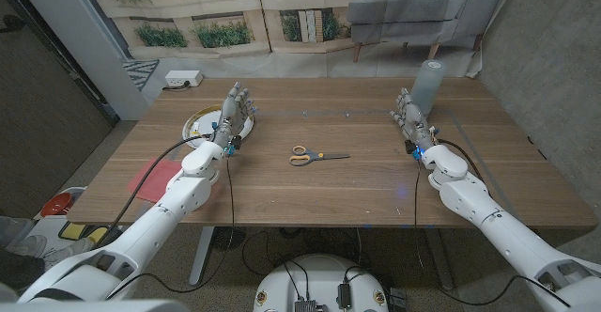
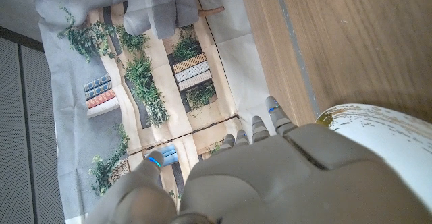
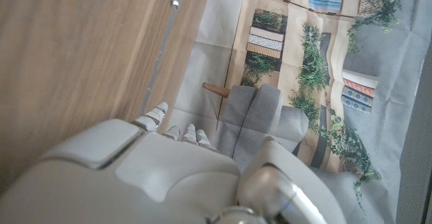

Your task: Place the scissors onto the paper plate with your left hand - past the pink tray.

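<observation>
Start of the reach: yellow-handled scissors (image 1: 307,156) lie at frame centre, ungrasped. Left hand (image 1: 234,115), fingers apart and empty, beside the paper plate (image 1: 202,123), must move right.

This looks like a robot lab staged as a living room. Beyond the wooden counter (image 1: 376,176), past the hands, hangs a printed backdrop (image 1: 216,11) of shelves and plants, creased like a sheet, with a grey armchair (image 1: 413,7) pictured on it. Cables (image 1: 310,256) trail under the counter's near edge, a white power strip (image 1: 183,79) lies at its far corner, and grey partition walls (image 1: 47,77) close in the sides.
</observation>
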Tool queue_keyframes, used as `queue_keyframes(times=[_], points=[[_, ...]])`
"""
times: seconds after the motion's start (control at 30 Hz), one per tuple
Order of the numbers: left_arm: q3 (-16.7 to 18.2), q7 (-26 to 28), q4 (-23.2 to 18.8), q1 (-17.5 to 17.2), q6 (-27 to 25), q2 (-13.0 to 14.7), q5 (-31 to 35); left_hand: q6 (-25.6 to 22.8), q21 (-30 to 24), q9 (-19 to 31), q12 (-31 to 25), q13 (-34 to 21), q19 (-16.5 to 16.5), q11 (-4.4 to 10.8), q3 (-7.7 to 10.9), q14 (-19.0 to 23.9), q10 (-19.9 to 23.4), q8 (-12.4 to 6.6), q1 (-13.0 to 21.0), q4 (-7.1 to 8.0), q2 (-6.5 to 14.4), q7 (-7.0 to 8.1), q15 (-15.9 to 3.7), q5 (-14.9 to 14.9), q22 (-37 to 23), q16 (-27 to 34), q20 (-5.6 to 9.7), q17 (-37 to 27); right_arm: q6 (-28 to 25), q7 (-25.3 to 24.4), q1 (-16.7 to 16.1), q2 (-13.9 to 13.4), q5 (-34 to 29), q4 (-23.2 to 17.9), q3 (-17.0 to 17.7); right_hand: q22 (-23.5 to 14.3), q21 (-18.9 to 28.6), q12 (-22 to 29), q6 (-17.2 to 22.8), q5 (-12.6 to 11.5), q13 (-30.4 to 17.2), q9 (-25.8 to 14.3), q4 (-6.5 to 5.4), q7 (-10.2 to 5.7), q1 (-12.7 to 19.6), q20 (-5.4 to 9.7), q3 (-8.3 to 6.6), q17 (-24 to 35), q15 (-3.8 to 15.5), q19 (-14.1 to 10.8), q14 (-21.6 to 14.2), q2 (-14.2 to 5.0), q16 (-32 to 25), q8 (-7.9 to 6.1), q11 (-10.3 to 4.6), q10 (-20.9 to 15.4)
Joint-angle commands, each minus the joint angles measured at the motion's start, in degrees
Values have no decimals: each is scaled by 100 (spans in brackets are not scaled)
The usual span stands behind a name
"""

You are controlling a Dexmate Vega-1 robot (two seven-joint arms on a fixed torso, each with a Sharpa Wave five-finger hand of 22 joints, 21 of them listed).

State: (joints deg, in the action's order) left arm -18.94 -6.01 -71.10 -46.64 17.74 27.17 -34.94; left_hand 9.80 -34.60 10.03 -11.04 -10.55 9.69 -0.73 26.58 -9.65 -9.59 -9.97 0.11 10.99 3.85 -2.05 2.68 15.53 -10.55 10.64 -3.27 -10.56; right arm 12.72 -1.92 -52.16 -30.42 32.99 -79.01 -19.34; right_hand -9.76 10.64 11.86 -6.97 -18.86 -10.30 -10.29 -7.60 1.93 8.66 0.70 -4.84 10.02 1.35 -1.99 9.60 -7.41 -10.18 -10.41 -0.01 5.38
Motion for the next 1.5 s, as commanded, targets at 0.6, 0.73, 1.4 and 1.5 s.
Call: queue_keyframes(times=[0.6, 0.73, 1.4, 1.5], points=[[1258, -897, -936, -439, -547, -741, 1826, 989, 135, 2, -111, -7, 1512, 108, -18, -1199, -1204, -131, 459, -548, 134, 219, -65, -138, 24, 49, -82, 54, -484, 335, -762, 470, -970, -1401, 921, -6, 39, -4, -58, -36, -21, -26, -23, -9, 45, -17, 3, 20, -15, -45, 141, -16, -39, -26, 3, 43], [1309, -689, -1168, -515, -692, -725, 2182, 595, 256, 9, -250, -23, 1528, 169, -11, -813, -688, -187, 659, -779, 39, 316, 103, -252, -6, 117, -514, 31, -440, 385, -777, 505, -972, -1378, 972, -6, 38, -2, -56, -35, -21, -26, -22, -11, 44, -17, 4, 20, -18, -44, 136, -14, -40, -27, 1, 36], [1122, -1378, -1113, -63, -491, -391, 3016, 97, 315, 31, -338, -96, 1309, 318, -12, -461, -172, -217, 1097, -1334, -221, 321, 100, -404, -72, 177, -344, -82, -319, 494, -772, 641, -977, -1203, 1066, -6, 35, -16, -63, -33, -20, -26, -14, -4, 45, -15, 2, 18, -15, -38, 136, -7, -37, -25, -5, 45], [1056, -1488, -1098, 38, -482, -319, 3147, 62, 333, 33, -350, -102, 1316, 288, 5, -451, -117, -219, 1193, -1429, -239, 345, 91, -415, -73, 178, -338, -89, -303, 493, -766, 651, -985, -1189, 1074, -6, 33, -18, -64, -33, -20, -25, -13, -5, 45, -14, 1, 18, -14, -35, 139, -7, -35, -25, -5, 47]])
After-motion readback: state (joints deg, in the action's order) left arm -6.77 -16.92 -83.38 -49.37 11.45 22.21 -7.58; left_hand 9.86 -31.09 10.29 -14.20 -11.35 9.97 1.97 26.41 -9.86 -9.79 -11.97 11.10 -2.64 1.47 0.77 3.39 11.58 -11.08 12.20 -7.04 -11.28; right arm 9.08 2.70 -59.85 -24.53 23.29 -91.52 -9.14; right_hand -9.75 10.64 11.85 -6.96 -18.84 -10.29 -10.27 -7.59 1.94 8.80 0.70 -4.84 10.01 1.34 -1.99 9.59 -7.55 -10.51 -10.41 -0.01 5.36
